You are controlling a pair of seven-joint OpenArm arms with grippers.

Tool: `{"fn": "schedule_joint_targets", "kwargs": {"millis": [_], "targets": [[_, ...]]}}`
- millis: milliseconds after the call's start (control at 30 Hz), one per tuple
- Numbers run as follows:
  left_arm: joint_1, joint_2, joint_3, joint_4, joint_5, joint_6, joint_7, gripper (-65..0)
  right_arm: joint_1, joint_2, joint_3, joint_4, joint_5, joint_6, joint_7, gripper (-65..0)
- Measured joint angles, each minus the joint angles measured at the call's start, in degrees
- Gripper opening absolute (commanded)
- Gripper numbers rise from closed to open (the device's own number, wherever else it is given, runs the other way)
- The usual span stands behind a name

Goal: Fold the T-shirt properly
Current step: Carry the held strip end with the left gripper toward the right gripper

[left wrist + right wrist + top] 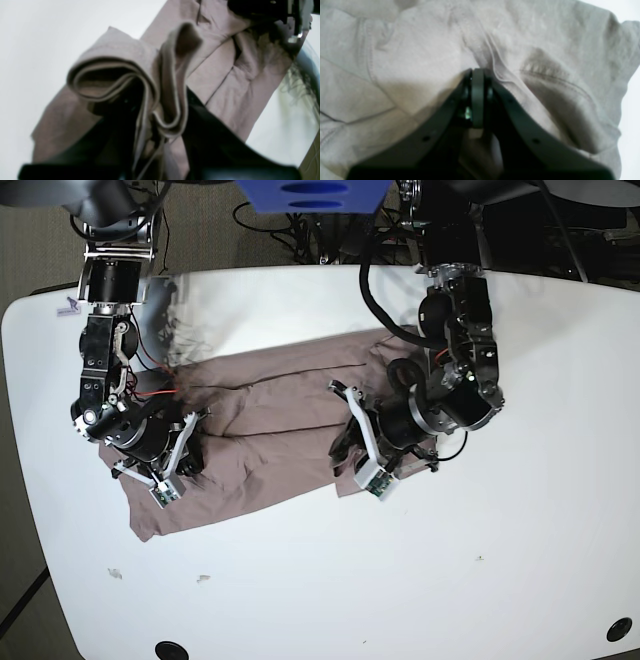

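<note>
T-shirt (265,435) lies spread across the white counter (480,550), long axis running from about 8 o'clock to 2 o'clock in the base view, softly wrinkled. Left claw (160,125) pinches a bunched, looped fold of shirt hem; the layered edges stand up between its fingers (212,135). In the base view this claw (350,448) sits at the shirt's 3 o'clock end. Right claw (477,75) is pressed together, tips down on the cloth near a stitched seam, at the 9 o'clock end (185,442).
</note>
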Motion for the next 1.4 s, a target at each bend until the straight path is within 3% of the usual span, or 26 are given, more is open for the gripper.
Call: {"fn": "schedule_joint_targets", "kwargs": {"millis": [267, 500, 633, 800, 1000, 1400], "targets": [[-0.2, -0.1, 4.3, -9.4, 1.2, 0.1, -9.2, -65.0, 0.0, 0.0, 0.0, 0.0, 0.0, 0.0, 0.0, -65.0], [-0.2, -0.2, 7.9, -13.2, 1.2, 0.4, -13.7, -65.0, 0.0, 0.0, 0.0, 0.0, 0.0, 0.0, 0.0, -65.0], [-0.5, -0.2, 9.3, -13.3, 1.1, 0.4, -13.9, -53.8, 0.0, 0.0, 0.0, 0.0, 0.0, 0.0, 0.0, -65.0], [-1.3, -0.2, 10.4, -13.3, 1.0, 0.4, -14.1, -34.7, 0.0, 0.0, 0.0, 0.0, 0.0, 0.0, 0.0, -65.0], [-1.3, -0.2, 10.8, -12.7, 0.8, 0.4, -14.5, -20.6, 0.0, 0.0, 0.0, 0.0, 0.0, 0.0, 0.0, -65.0], [-2.9, -0.3, 11.7, -9.6, 0.2, 0.4, -14.4, -18.4, 0.0, 0.0, 0.0, 0.0, 0.0, 0.0, 0.0, -65.0]]}}
